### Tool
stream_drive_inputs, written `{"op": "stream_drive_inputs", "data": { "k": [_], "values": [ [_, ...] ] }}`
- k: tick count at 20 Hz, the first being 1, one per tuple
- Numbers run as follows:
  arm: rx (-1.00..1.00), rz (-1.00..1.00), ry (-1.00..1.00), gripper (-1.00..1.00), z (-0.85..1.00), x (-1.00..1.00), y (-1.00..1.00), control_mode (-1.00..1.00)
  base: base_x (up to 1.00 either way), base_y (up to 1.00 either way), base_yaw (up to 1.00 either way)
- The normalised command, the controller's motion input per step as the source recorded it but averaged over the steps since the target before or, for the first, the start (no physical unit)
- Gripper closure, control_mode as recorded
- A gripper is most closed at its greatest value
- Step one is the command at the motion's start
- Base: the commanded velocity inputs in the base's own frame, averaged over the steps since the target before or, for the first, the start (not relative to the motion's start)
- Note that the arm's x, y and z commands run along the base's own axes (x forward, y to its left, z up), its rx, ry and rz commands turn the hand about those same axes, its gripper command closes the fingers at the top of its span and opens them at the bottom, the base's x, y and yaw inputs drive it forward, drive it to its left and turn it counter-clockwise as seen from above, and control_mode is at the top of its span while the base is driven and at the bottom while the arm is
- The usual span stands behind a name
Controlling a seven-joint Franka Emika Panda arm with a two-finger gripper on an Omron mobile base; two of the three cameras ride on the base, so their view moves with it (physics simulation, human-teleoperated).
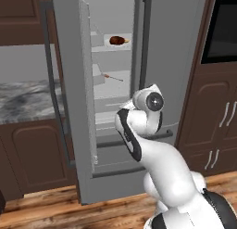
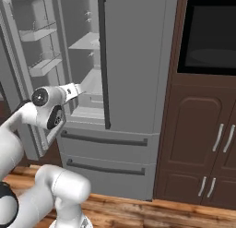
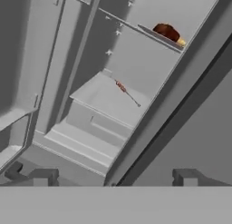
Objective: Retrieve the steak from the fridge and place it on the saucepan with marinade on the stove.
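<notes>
Now steak (image 3: 167, 31) on shelf, above open claw (image 3: 113, 177).

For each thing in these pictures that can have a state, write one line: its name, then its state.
fridge: left door swung open, right door closed, bottom drawer shut.
steak: lying on an upper shelf, untouched.
gripper: open, empty, facing the shelves.
cabinet doors: closed.

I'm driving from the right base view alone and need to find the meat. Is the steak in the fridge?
Observer: Yes. The steak lies on an upper shelf behind the open left door.
Operator: Anything on the shelf below it?
Observer: A thin reddish stick-like item, too small to identify.
Operator: Is the tool ready to grasp?
Observer: The tool is open and well short of the steak.
</notes>
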Motion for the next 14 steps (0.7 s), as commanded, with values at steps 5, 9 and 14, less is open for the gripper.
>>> {"op": "stream_drive_inputs", "data": {
  "k": [5, 9, 14],
  "values": [
    [0.00, -0.08, 0.29, -1.00, 1.00, -0.22, -0.21, -1.00, 0.00, 0.00, 0.00],
    [0.00, -0.09, -0.08, -1.00, 0.31, 0.17, -0.38, -1.00, 0.00, 0.00, 0.00],
    [0.02, -0.17, -0.24, -1.00, 0.00, 0.01, -0.27, -1.00, 0.00, 0.00, 0.00]
  ]
}}
